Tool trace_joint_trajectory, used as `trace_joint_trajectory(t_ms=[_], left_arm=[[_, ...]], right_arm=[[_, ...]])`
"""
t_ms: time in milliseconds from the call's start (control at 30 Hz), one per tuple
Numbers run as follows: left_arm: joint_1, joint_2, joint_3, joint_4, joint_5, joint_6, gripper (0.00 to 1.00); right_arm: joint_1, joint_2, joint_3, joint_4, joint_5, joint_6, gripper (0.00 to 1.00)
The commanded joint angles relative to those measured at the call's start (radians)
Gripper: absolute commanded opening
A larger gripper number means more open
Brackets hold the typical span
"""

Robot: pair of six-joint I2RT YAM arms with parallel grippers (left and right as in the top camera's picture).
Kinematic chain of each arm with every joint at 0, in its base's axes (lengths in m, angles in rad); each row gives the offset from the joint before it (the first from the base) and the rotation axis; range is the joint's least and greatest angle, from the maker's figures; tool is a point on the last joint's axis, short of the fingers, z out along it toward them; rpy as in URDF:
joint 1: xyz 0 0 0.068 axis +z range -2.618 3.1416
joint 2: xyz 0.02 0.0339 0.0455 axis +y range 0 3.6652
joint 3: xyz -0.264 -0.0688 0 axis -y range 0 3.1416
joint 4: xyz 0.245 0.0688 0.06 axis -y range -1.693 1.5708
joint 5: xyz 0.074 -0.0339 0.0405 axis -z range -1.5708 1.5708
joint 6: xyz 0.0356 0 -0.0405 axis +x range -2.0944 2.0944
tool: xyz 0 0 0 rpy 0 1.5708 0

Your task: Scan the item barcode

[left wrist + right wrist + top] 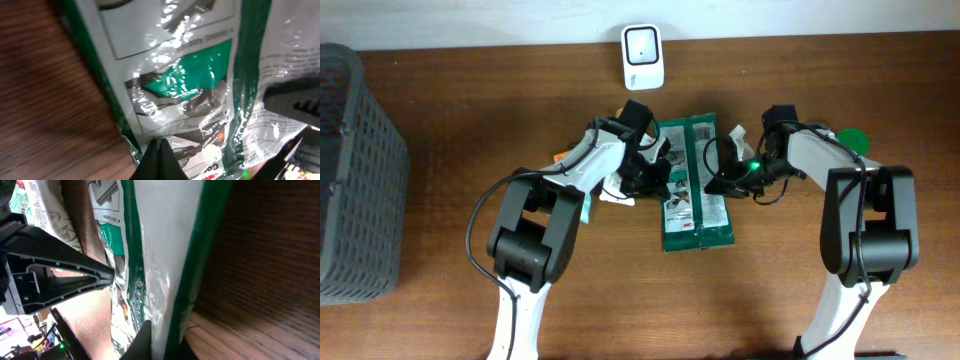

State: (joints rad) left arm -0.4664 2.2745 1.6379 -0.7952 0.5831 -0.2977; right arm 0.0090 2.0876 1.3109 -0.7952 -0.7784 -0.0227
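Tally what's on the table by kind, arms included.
robot arms: 2
white scanner: 1
green packet: 1
grey basket: 1
green round object: 1
Total: 6, leaving out the packs half hidden beneath the arms, too covered to count.
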Motion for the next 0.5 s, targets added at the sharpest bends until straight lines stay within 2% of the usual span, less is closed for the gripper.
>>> trace_joint_trajectory(t_ms=[0,33,167,200,267,400,467], left_arm=[[0.002,0.004,-0.018,0.01,-0.035,-0.047,0.0],[0.002,0.005,-0.02,0.014,-0.035,-0.047,0.0],[-0.002,0.009,-0.02,0.02,-0.035,-0.05,0.0],[-0.002,0.009,-0.02,0.02,-0.035,-0.05,0.0],[-0.002,0.009,-0.02,0.02,-0.035,-0.05,0.0],[-0.002,0.009,-0.02,0.02,-0.034,-0.05,0.0],[-0.002,0.009,-0.02,0.019,-0.03,-0.05,0.0]], right_arm=[[0.005,-0.028,0.018,-0.028,0.0,0.005,0.27],[0.009,-0.026,0.018,-0.031,-0.003,0.005,0.33],[0.058,-0.006,0.017,0.0,-0.003,0.071,0.33],[0.072,-0.003,0.017,0.021,0.002,0.096,0.21],[0.076,-0.004,0.017,0.064,0.005,0.142,0.07],[0.058,-0.007,0.025,0.185,-0.06,0.196,0.04],[0.059,-0.007,0.028,0.275,-0.06,0.268,0.09]])
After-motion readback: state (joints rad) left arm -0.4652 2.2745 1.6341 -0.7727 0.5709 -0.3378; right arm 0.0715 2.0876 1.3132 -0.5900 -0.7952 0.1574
